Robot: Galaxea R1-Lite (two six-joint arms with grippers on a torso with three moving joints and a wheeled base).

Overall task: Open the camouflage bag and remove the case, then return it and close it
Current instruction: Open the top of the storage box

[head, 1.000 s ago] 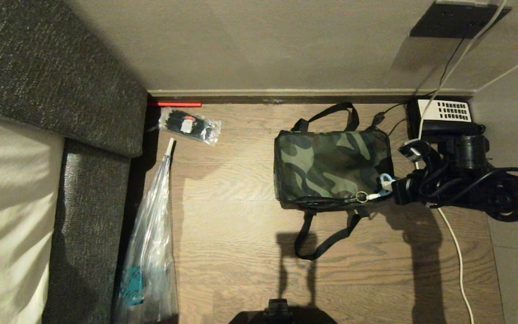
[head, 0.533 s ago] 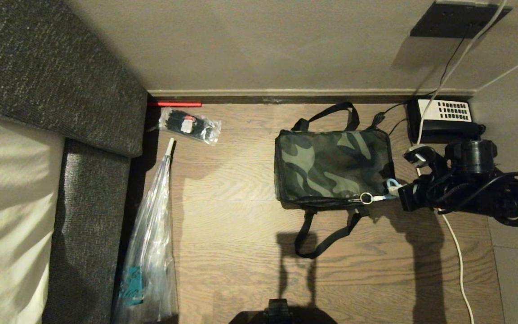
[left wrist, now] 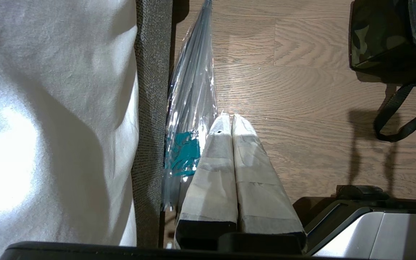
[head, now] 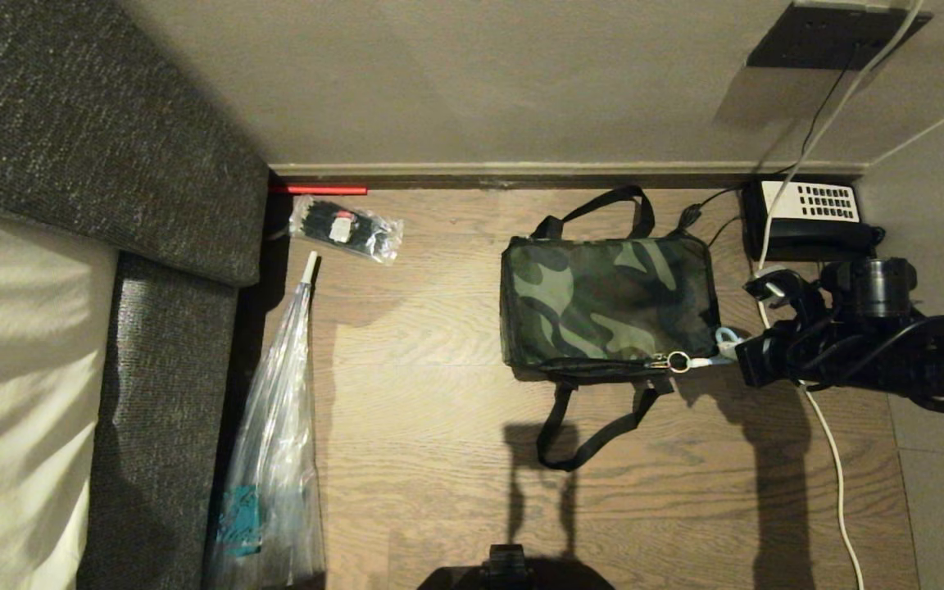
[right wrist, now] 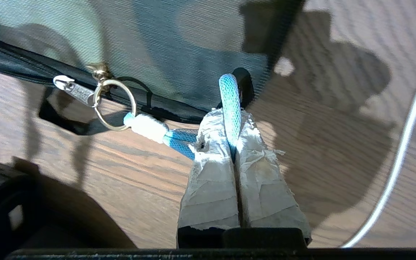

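Camouflage bag [head: 608,301] sits zipped on the floor [head: 439,426] near the wall; my right jaws [right wrist: 232,142] pinch its blue zipper loop [right wrist: 229,104] to drag it open, left jaws [left wrist: 232,121] idle, closed.

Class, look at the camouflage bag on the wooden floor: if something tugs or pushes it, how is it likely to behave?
The camouflage bag looks soft, so its walls would probably give rather than stay rigid. Its strap handles lie limp on the floor and would likely flop. With the right gripper shut on the blue loop, a pull may slide the whole bag.
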